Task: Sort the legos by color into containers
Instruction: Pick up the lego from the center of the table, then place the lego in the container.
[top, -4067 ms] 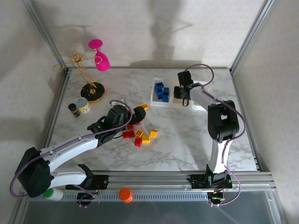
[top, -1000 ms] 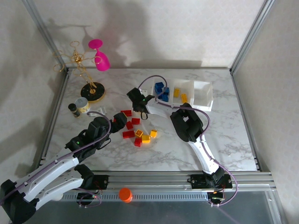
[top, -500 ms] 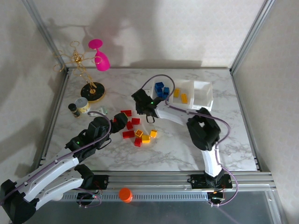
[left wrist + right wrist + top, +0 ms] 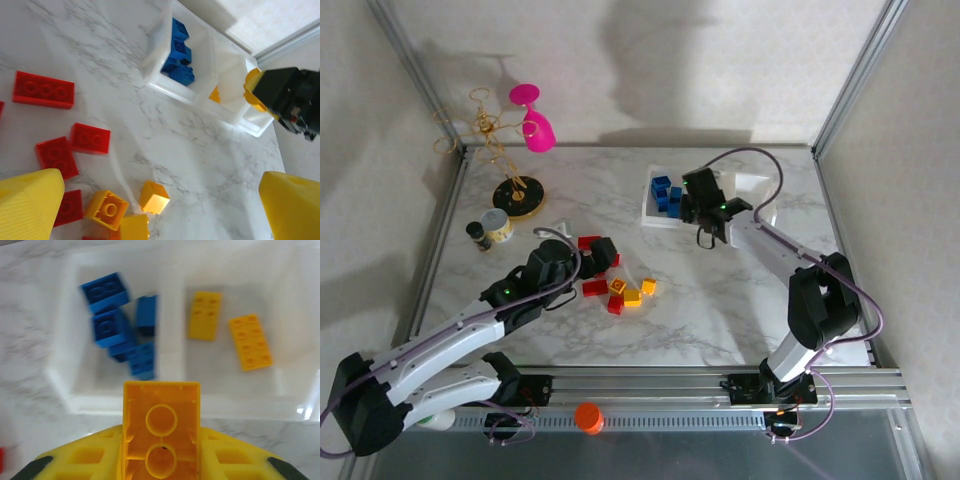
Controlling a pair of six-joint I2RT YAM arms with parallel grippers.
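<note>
My right gripper is shut on a yellow lego, held underside up just in front of the containers. The left tray holds several blue legos. The middle tray holds two flat yellow legos. My left gripper hangs open over the loose pile, its yellow fingers wide apart. Under it lie red legos and yellow ones. The left wrist view also catches the blue legos in their tray and the right gripper.
A pink goblet and a gold wire stand sit at the back left, with a small round tin beside them. The third tray is at the right end of the row. Bare marble lies right of the pile.
The right arm has swung from the pile back to the trays carrying a yellow lego. The left gripper has moved forward and right, over the red legos.
</note>
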